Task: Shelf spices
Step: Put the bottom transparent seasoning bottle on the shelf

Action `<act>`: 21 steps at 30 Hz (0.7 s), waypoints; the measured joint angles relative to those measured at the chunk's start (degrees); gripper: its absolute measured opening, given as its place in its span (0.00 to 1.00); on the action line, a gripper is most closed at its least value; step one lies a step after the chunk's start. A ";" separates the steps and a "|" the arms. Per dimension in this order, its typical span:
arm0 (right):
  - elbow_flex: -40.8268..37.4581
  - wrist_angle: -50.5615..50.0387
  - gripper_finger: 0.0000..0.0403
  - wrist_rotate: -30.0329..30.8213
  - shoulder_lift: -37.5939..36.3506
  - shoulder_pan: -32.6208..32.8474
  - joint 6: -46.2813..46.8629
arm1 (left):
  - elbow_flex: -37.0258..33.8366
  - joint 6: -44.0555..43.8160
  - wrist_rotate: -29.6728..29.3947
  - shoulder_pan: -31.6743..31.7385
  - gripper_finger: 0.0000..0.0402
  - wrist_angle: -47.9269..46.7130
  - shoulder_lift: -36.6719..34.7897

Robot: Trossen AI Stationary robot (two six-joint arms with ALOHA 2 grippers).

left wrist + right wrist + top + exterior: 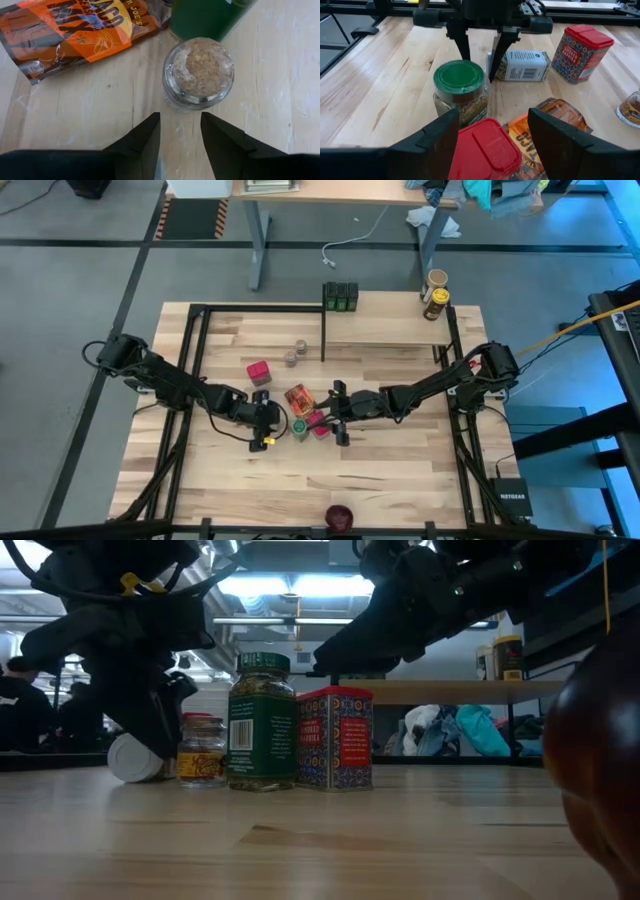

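Tabletop (pixel 400 470), pale planks: dark round object (pixel 340 517) at near edge; spices (pixel 300 412) clustered mid-table between left gripper (pixel 268 423) and right gripper (pixel 338 420), both parted, holding nothing. Shelf (pixel 385 330) at far right corner. Grey floor (pixel 80 270) beyond.

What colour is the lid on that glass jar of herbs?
Green; the lid shows best in the right wrist view.

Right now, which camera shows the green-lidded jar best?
The right wrist view: the green-lidded jar shows its whole lid and part of its glass body, beside the red-lidded tin. The low view shows its label side-on; the left wrist view only a green edge; the high view a small green spot.
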 joint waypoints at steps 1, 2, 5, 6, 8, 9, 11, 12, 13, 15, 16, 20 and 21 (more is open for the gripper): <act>0.00 -0.46 0.60 -0.01 0.00 0.00 0.10 | 0.00 -0.27 0.00 0.00 0.34 0.00 0.00; 0.00 -1.01 0.60 0.00 0.00 0.00 0.12 | 0.00 -0.39 0.04 0.00 0.34 -0.01 0.00; -0.02 -2.15 0.60 0.00 0.00 -0.02 0.11 | 0.00 -0.53 0.04 0.00 0.34 0.00 0.00; -0.02 -2.16 0.60 0.00 0.00 -0.02 0.03 | 0.00 -0.53 0.04 0.00 0.34 0.00 0.00; -0.02 -1.91 0.60 0.08 0.00 -0.02 -0.13 | 0.00 -0.55 0.04 0.00 0.34 0.00 0.00; -0.02 -1.59 0.60 0.59 0.00 -0.02 -0.18 | 0.00 -0.53 0.04 0.00 0.34 -0.02 0.00; -0.02 -0.24 0.60 1.08 0.00 -0.06 -0.62 | 0.00 -0.44 0.04 0.00 0.34 0.00 0.00; -0.02 0.64 0.60 1.07 0.00 -0.07 -0.90 | 0.00 -0.44 0.04 0.00 0.34 0.00 0.00; -0.02 1.49 0.60 0.95 0.00 -0.07 -1.15 | 0.00 -0.44 0.04 0.00 0.34 0.00 0.00; -0.02 2.81 0.60 0.39 0.00 -0.07 -1.67 | 0.00 -0.57 0.04 0.00 0.34 0.10 0.00; -0.02 3.26 0.60 0.37 0.00 -0.07 -1.69 | 0.00 -0.63 0.03 0.00 0.34 0.23 0.00; -0.02 3.82 0.60 0.24 0.00 -0.07 -1.71 | 0.00 -0.44 0.04 0.00 0.34 0.22 -0.04; -0.02 3.82 0.60 0.24 0.00 -0.07 -1.71 | 0.00 -0.44 0.04 0.00 0.34 0.24 -0.04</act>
